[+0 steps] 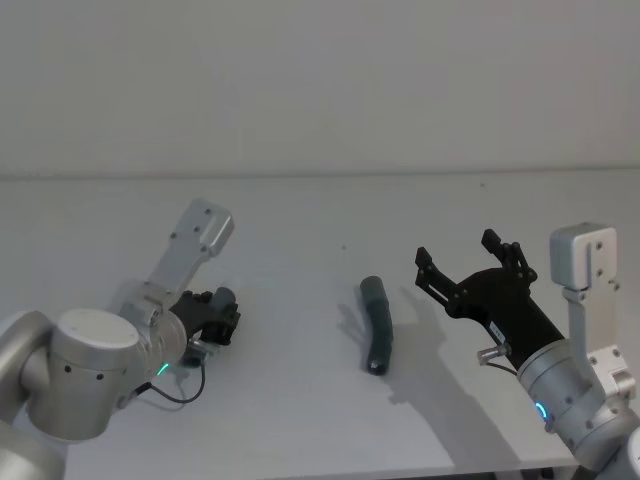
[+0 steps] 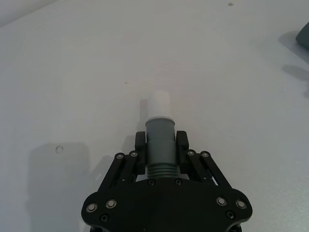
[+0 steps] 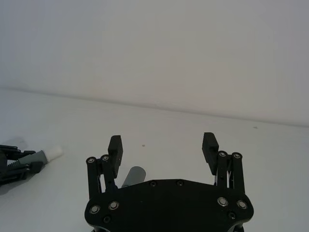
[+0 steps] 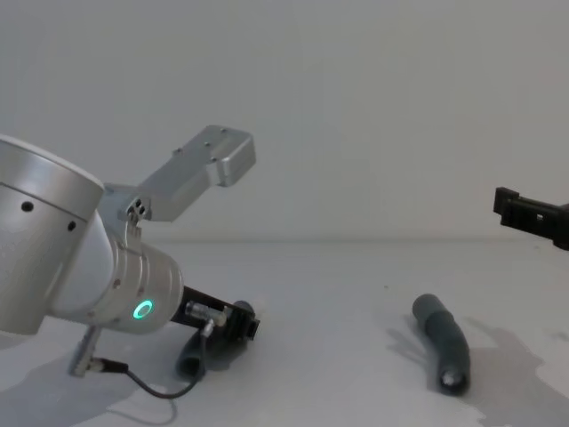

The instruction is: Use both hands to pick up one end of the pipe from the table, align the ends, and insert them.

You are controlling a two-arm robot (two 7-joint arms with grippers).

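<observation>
Jaws of the left gripper squeeze one grey pipe piece, on the left, low over the table. Its white tip sticks out in front. The other pipe piece lies on the table in the middle. Right of it, the right gripper hangs with jaws wide apart, holding nothing.

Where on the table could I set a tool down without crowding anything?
The far strip of the table along the wall is bare, as is the stretch between the left gripper, shut on the white-tipped pipe piece, and the lying pipe piece. It is crowded between that piece and the open right gripper.
</observation>
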